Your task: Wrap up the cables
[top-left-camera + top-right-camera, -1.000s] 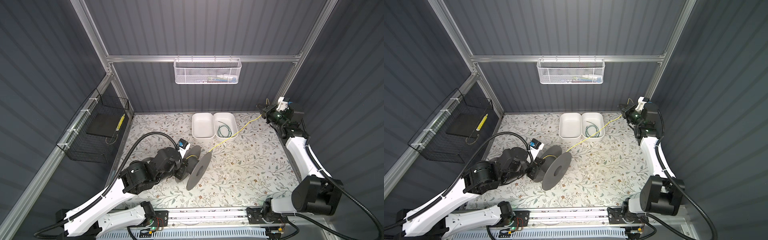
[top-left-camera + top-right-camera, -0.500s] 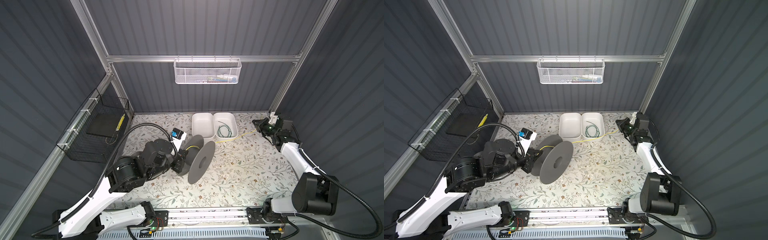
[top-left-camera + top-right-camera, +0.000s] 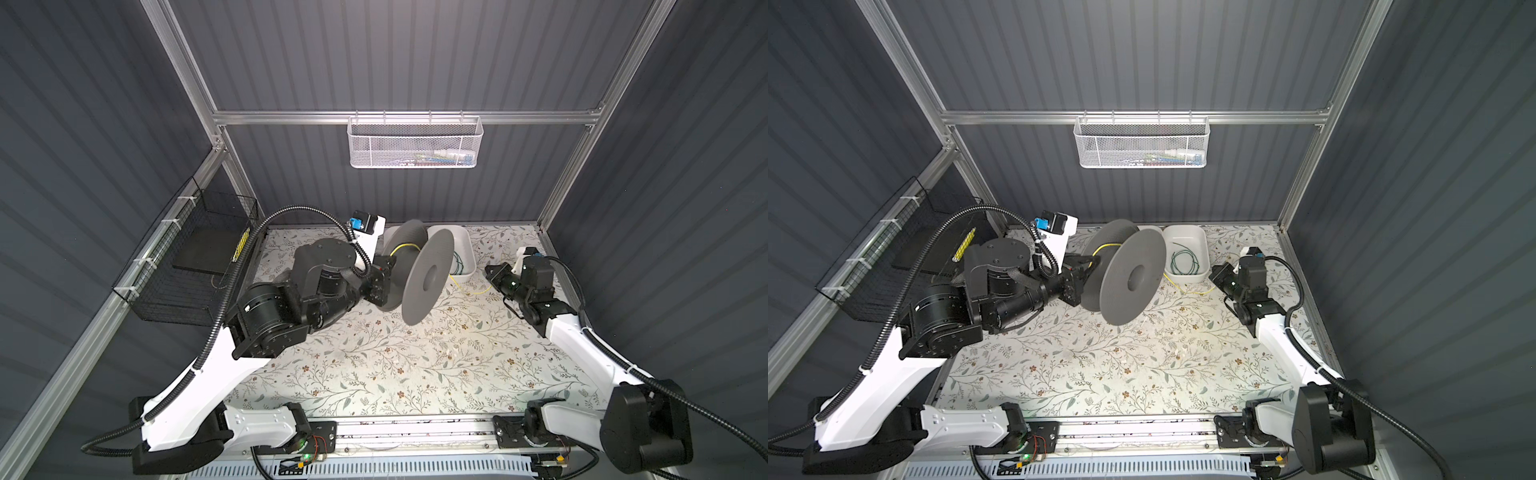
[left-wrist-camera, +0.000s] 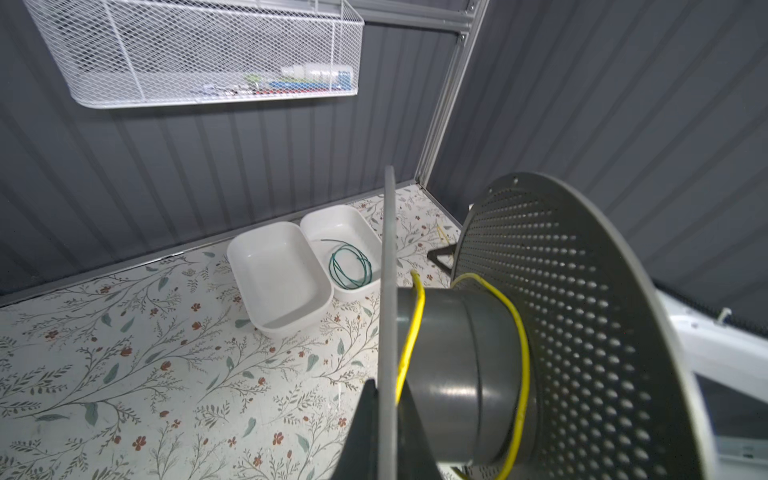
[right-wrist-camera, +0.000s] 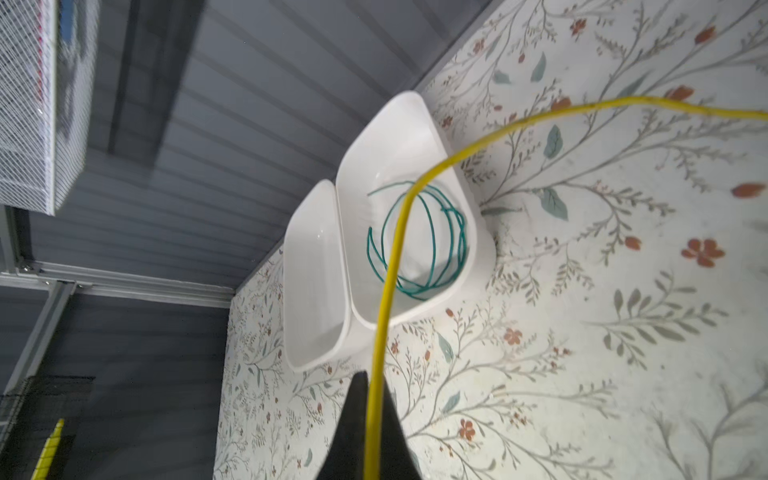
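Spool [image 3: 1121, 278] left of tray [image 3: 1198, 240] (coiled cable [image 4: 351, 266] inside).

— Arms off the base rail [image 3: 411, 432]?
— Both: white shells [image 3: 199, 386], black drum joints [image 3: 266, 309]. A ribbed black hose [image 3: 215, 328] zip-tied along each.
— Nearer the rail?
— Screw-dotted white cover [image 3: 257, 424]; exposed red wiring [image 3: 318, 442], green light [image 3: 306, 457].

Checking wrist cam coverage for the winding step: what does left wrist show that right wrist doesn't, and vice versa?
Left wrist only: grey spool, left jaws clamped on its flange, yellow cable looped round the hub. Right wrist only: the pinch itself, right jaws shut on that cable; also the black wire basket. Both: two white trays, green cable coiled in one, floral table.
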